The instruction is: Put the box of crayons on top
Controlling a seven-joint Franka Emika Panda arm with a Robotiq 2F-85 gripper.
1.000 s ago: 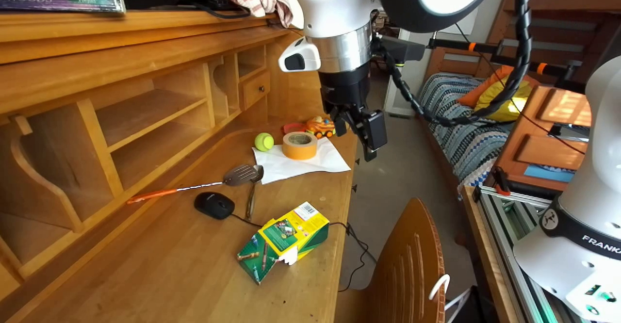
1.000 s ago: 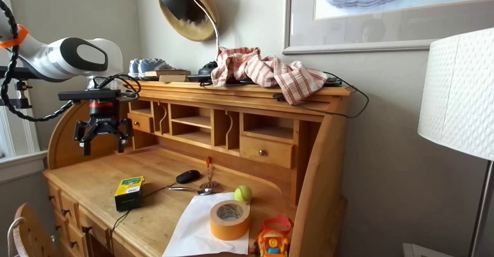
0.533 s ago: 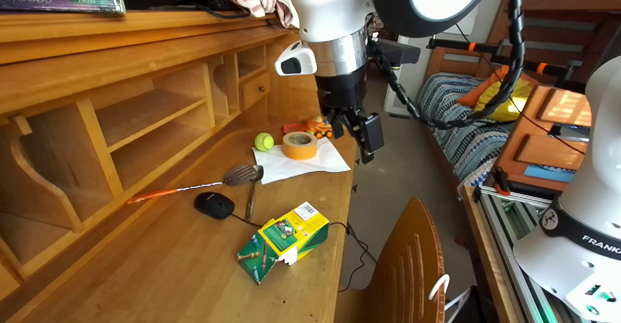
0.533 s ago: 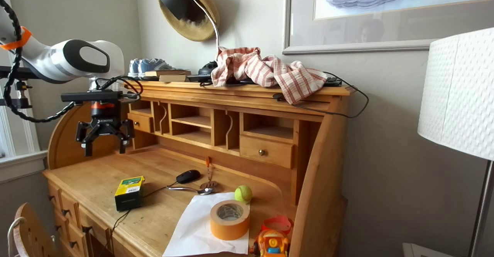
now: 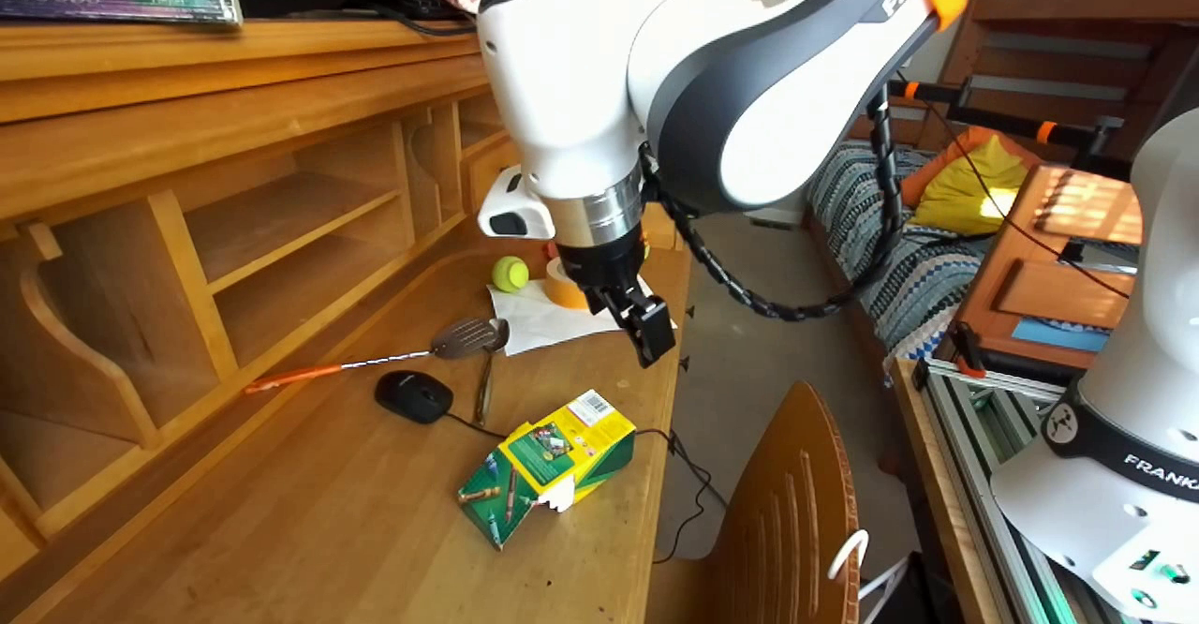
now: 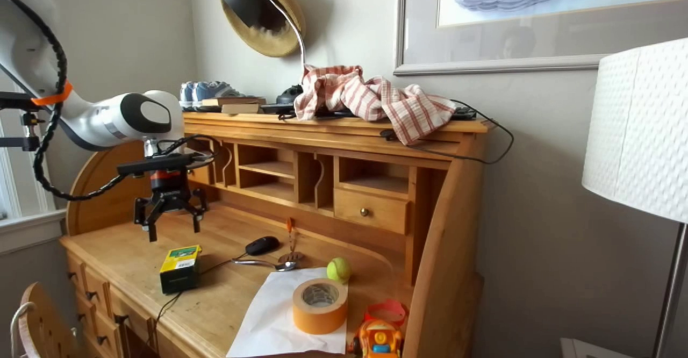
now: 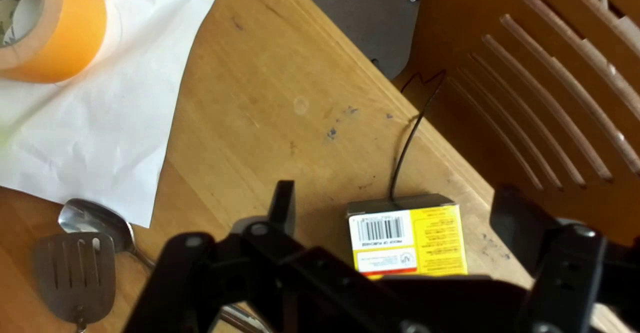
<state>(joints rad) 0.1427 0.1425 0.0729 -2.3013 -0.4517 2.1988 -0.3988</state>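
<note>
Pincer (image 6: 174,235) lowered toward crayon box (image 6: 180,270), spread wide; cable (image 7: 406,147) meets its end, mouse (image 6: 262,246) nearby.

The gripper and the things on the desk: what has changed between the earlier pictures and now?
The gripper has come down and closer to the box of crayons, its jaws still open. Nothing was grasped or let go. The box, mouse, tennis ball and tape roll stayed in place.
</note>
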